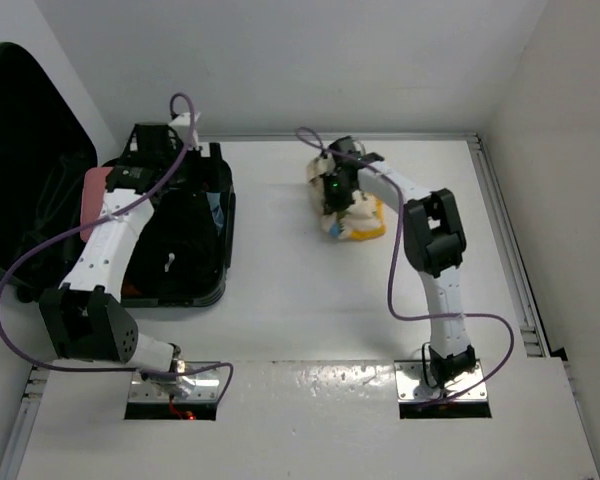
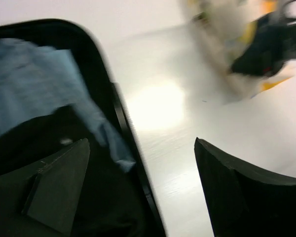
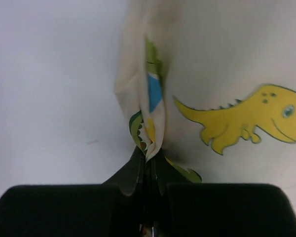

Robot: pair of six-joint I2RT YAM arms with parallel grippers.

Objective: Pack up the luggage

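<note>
The luggage (image 1: 205, 290) lies open at the left of the table, its black lid (image 1: 25, 150) leaning on the wall. A blue garment (image 2: 34, 84) lies inside it. My left gripper (image 2: 153, 190) hovers open over the luggage's right rim (image 2: 133, 163), with nothing between its fingers. A cream cloth printed with dinosaurs (image 1: 358, 218) lies bunched at the table's middle back. My right gripper (image 3: 149, 160) is shut on a raised fold of this cloth (image 3: 227, 59), beside a yellow dinosaur (image 3: 246, 118).
A pink item (image 1: 95, 192) shows at the luggage's left side, partly under my left arm (image 1: 105, 245). Walls close the table at the back and on the right. A metal rail (image 1: 505, 250) runs along the right edge.
</note>
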